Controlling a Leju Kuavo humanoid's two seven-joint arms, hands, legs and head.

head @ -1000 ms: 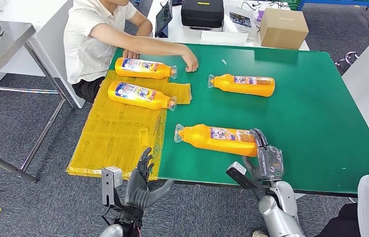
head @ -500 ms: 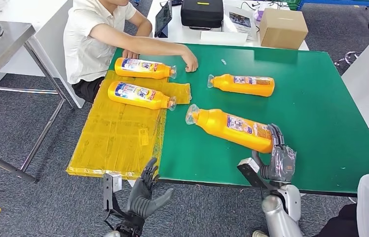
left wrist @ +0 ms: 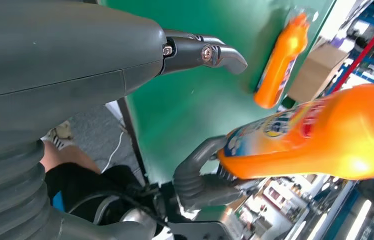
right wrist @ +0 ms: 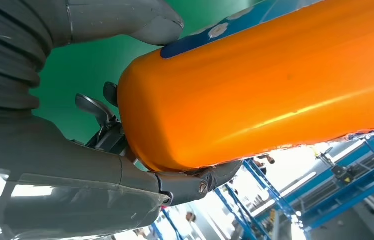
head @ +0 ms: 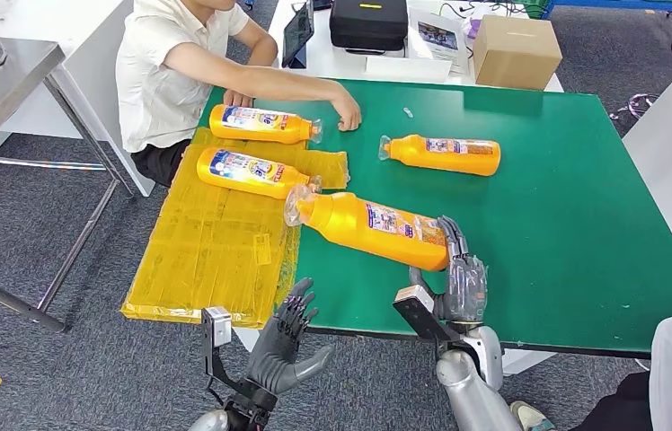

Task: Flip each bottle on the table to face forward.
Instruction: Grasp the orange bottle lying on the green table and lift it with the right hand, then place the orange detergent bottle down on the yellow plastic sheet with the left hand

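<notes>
While the right hand [head: 458, 283] is wrapped around the base of the near bottle [head: 364, 226], that bottle is held tilted above the green counter [head: 566, 215], its clear-capped neck angled toward the yellow sheet [head: 216, 242]. From the right wrist view, the orange body [right wrist: 275, 85] is seen clamped between the thick grey thumb and the darker fingers [right wrist: 200, 182], clear of the palm. The left hand [head: 283, 346] is raised at the counter's near edge with fingers spread and nothing in it; from its wrist view the held bottle [left wrist: 320, 135] is seen close by.

Three more bottles are lying on their sides. One far bottle [head: 440, 153] is laid on the bare green surface, well apart from the held one. Two labelled bottles [head: 262, 124] [head: 256, 172] are laid side by side at the yellow sheet's far end, with the nearer one's cap just beside the held bottle's cap. A person in a white shirt [head: 166, 72] is seated at the counter's far left corner, an arm stretched across it and a hand [head: 347, 113] rested on the green near the farthest bottle's cap.
</notes>
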